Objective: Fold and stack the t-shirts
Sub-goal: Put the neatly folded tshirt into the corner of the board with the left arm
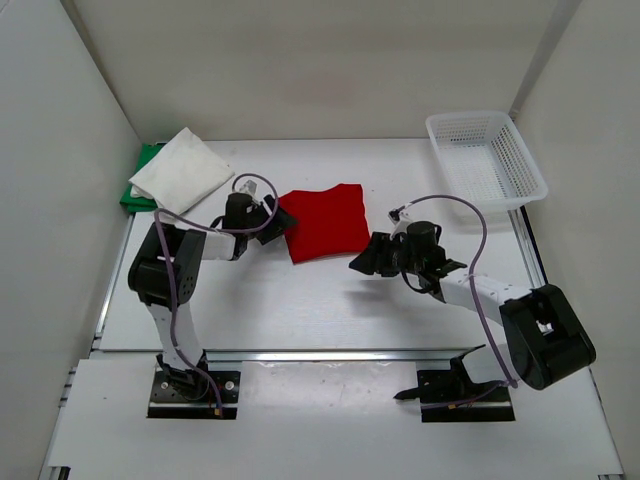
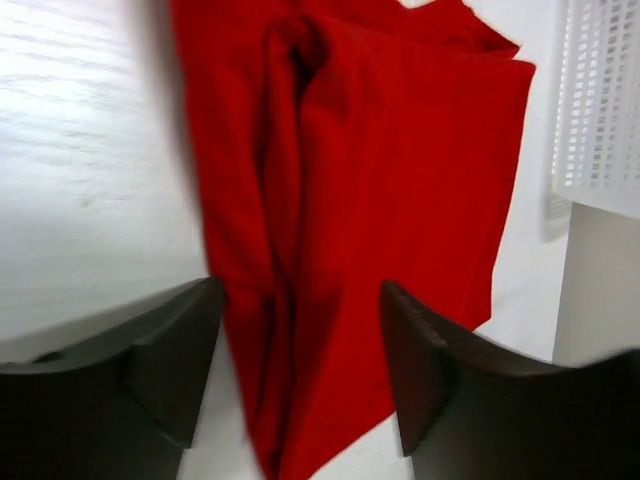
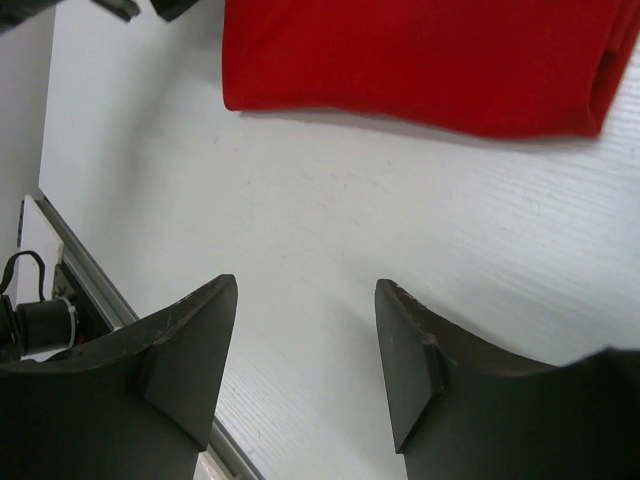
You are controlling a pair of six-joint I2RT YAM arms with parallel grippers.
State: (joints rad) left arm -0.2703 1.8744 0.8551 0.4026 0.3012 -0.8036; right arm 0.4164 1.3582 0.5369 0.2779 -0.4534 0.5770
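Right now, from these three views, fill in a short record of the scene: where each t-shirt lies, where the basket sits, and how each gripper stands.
red t-shirt: folded, flat on the middle of the table
white t-shirt: folded, lying on the green one, far left corner
green t-shirt: mostly covered, only its left edge shows
basket: far right corner, apart from the shirts
left gripper: open, at the red t-shirt's left edge, gripping nothing
right gripper: open, over bare table by the red t-shirt's near right corner
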